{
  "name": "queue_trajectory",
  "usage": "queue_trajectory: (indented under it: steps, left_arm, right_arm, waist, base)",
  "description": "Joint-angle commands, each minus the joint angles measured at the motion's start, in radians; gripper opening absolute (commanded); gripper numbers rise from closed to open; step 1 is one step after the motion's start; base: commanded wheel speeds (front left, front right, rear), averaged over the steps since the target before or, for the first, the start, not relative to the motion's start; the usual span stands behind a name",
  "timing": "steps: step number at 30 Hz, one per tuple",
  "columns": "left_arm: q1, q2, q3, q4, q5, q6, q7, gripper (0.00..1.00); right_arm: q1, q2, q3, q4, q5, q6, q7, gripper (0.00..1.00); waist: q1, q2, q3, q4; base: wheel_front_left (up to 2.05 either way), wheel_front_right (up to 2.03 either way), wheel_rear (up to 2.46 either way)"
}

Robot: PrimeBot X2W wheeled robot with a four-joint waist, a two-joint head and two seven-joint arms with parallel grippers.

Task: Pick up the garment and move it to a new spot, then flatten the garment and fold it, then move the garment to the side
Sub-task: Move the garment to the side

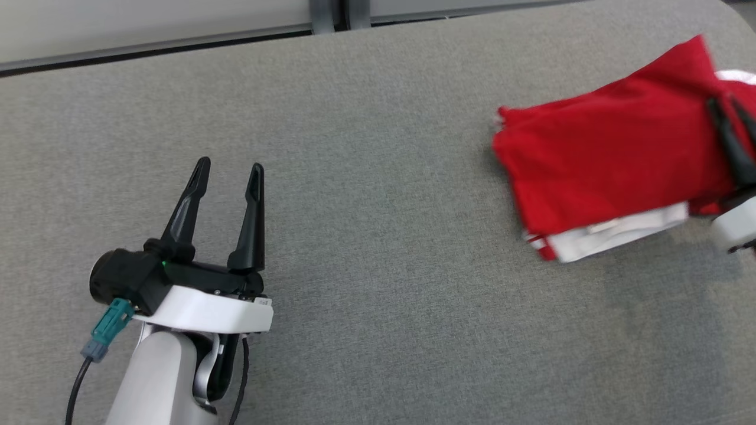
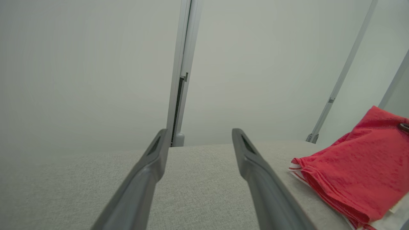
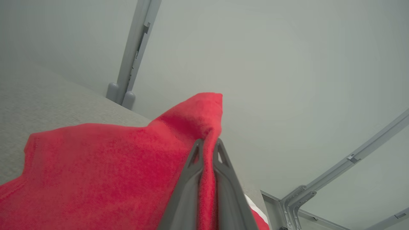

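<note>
The garment (image 1: 614, 153) is red with white trim, folded into a thick stack at the right of the grey table (image 1: 378, 236). My right gripper (image 1: 729, 106) is shut on its right edge, which is lifted into a peak. In the right wrist view the two fingers pinch the red garment (image 3: 96, 172) between them, right gripper (image 3: 208, 143). My left gripper (image 1: 230, 168) stands open at the lower left over bare table, far from the cloth. The left wrist view has the left gripper (image 2: 199, 135) with nothing between its fingers and the garment (image 2: 361, 179) at the right.
A pale wall with a grey metal post (image 1: 331, 15) runs behind the table's far edge. The table's rounded corner (image 1: 732, 15) lies at the upper right. Wide bare grey surface spreads between the two grippers.
</note>
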Motion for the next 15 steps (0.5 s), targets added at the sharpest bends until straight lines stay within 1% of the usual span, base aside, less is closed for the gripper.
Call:
queue_trajectory:
  steps: [1,2,3,7,15]
  left_arm:
    - [-0.037,0.004,-0.005,-0.009,0.020,-0.005,0.000,1.00]
    - [-0.051,0.004,-0.008,-0.012,0.027,-0.007,0.001,1.00]
    - [-0.051,0.004,-0.008,-0.012,0.027,-0.007,0.001,1.00]
    - [-0.103,0.006,-0.015,-0.019,0.055,-0.011,0.000,1.00]
    - [-0.149,0.032,-0.041,-0.013,0.052,-0.014,0.000,1.00]
  right_arm:
    - [-0.043,-0.044,-0.020,0.011,0.002,-0.002,-0.002,0.00]
    - [-0.064,-0.066,-0.027,0.013,0.002,-0.002,-0.004,0.00]
    - [-0.064,-0.066,-0.027,0.013,0.002,-0.002,-0.004,0.00]
    - [-0.145,-0.137,-0.057,0.038,0.015,-0.002,-0.009,0.00]
    - [-0.234,-0.184,-0.100,0.188,-0.010,-0.002,-0.006,0.00]
  waist:
    - [0.0000,-0.0001,0.078,-0.055]
    - [0.0000,-0.0001,0.098,-0.062]
    - [0.0000,-0.0001,0.098,-0.062]
    - [0.0000,-0.0001,0.176,-0.078]
    - [0.0000,-0.0001,0.251,-0.074]
  base:
    - [0.00,0.00,0.00]
    - [0.00,0.00,0.00]
    - [0.00,0.00,0.00]
    - [0.00,0.00,0.00]
    - [0.00,0.00,0.00]
